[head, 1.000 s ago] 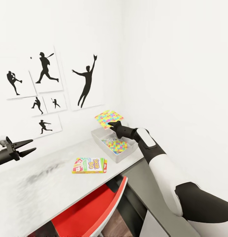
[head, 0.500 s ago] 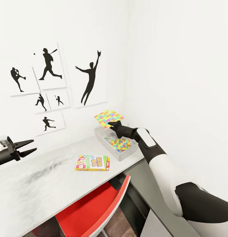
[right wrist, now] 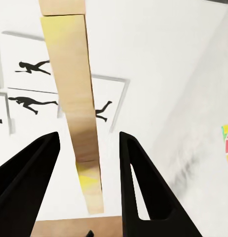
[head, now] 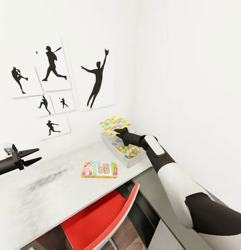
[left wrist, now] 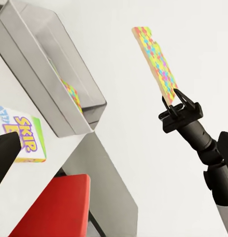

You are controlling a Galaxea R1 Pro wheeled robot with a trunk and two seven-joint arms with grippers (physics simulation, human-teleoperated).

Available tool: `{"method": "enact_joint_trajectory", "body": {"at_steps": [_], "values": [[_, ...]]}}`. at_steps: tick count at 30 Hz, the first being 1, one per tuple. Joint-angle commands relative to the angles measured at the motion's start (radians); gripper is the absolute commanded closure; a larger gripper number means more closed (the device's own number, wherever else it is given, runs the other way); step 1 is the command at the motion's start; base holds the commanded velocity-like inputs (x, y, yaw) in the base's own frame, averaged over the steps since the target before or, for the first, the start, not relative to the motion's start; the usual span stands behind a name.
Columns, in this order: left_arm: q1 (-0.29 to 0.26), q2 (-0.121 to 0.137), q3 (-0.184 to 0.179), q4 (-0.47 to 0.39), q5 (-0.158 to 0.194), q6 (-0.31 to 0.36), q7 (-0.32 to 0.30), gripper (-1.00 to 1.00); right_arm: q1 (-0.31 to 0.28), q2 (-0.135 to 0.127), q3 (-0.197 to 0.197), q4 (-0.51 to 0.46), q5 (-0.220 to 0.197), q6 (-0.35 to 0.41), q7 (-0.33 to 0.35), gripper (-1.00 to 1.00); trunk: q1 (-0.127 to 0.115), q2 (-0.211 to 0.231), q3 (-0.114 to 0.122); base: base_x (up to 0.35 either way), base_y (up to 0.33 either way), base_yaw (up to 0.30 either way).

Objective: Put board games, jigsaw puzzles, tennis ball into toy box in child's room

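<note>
Right pincer [head: 117, 131] at frame centre grasps a jigsaw puzzle [head: 114, 124] by its edge, held in the air tilted over the far end of the toy box [head: 131, 160]; in the left wrist view the same sheet [left wrist: 156, 61] stands nearly on edge above the clamped pincer [left wrist: 174, 102], clear of the bin [left wrist: 47, 94]. In the right wrist view the puzzle's thin edge [right wrist: 77, 108] runs between the two dark fingers [right wrist: 25, 182], though actual contact isn't visible there. A second jigsaw puzzle [head: 127, 150] lies flat inside the toy box, right of centre on the light grey tabletop [head: 47, 187]. A board game box [head: 99, 169], printed "SKIP BO", lies flat on the tabletop just left of the bin, apart from it. Left pincer [head: 33, 156] at the left edge hangs released, jaws spread, over the tabletop, holding nothing. Red chair [head: 96, 222] at the bottom centre, tucked under the tabletop edge. Black silhouette sports pictures [head: 97, 81] on the white wall, upper left.
</note>
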Motion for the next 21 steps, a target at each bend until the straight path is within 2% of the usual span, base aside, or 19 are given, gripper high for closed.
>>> {"method": "enact_joint_trajectory", "body": {"at_steps": [1, 21], "values": [[-0.001, 0.000, 0.001, 0.000, -0.004, 0.011, -0.005, -1.00, -0.001, 0.000, 0.001, -0.002, -0.011, 0.001, -0.009, 1.00, 0.001, -0.002, -0.004, 0.005, 0.000, 0.003], [-0.001, -0.002, -0.002, 0.000, -0.004, 0.011, -0.005, -1.00, -0.001, 0.000, 0.002, -0.004, -0.011, 0.001, -0.009, 1.00, 0.001, -0.002, -0.009, 0.027, 0.000, 0.000]]}}
